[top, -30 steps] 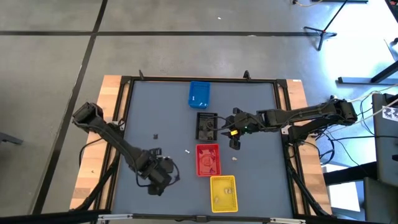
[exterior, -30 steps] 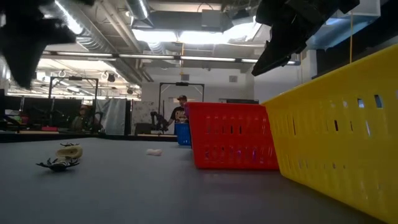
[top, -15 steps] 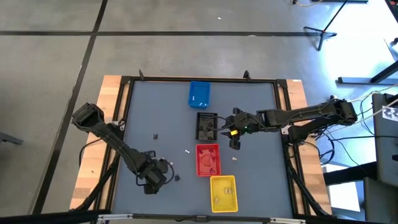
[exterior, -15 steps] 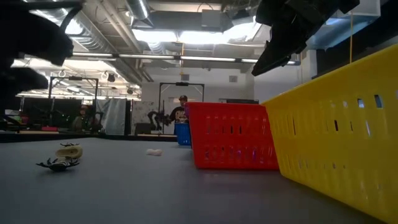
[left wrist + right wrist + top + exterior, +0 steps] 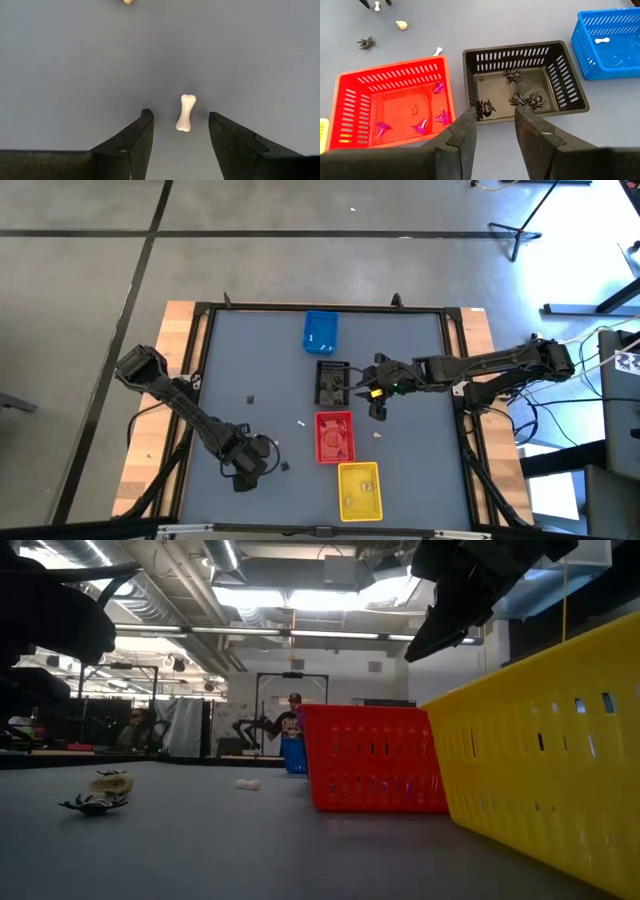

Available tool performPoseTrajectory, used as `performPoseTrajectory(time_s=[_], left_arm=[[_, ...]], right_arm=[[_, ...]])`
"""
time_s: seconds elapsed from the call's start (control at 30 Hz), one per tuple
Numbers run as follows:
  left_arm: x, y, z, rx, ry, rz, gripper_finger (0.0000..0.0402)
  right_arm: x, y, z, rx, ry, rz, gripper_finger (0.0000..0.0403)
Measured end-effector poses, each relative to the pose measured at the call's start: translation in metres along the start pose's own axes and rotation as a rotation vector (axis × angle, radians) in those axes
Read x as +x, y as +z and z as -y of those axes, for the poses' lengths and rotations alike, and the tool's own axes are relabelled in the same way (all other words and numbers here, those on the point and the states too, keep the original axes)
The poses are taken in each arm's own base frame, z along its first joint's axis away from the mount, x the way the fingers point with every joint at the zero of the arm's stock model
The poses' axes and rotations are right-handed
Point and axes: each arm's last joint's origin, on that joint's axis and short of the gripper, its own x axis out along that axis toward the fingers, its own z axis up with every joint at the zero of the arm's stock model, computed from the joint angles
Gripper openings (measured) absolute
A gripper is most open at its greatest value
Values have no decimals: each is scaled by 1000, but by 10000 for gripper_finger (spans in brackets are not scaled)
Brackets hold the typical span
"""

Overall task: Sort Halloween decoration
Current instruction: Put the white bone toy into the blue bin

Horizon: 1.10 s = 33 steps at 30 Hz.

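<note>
A small white bone [image 5: 185, 113] lies flat on the grey table [image 5: 270, 360]. My left gripper [image 5: 181, 120] points down over it, open, one finger on either side of the bone's near end, touching nothing; in the high view this gripper [image 5: 252, 461] is at the near left. My right gripper [image 5: 494, 117] hangs open above the table beside the black tray [image 5: 520, 82], which holds several black spiders. Loose pieces lie on the table: a spider [image 5: 366, 42], a cream skull [image 5: 401, 24] and a bone [image 5: 437, 51].
Blue tray [image 5: 320, 332], black tray [image 5: 332, 383], red tray [image 5: 335, 437] and yellow tray [image 5: 359, 490] stand in a row down the table's middle. The red tray [image 5: 350, 85] holds purple hats, the blue tray [image 5: 585, 30] a bone. People stand in the room beyond.
My left gripper has come down toward the table at the near left and now stands low over the white bone, still open. A dark piece to its right has come into sight in the high view. My right arm has kept still.
</note>
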Motion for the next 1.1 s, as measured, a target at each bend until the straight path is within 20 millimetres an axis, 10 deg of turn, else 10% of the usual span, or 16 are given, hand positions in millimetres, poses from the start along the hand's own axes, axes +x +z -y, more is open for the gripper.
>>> performPoseTrajectory(time_s=[1.1], left_arm=[[-17,2,8,47,89,7,182]], right_arm=[[0,0,0,0,0,0,134]])
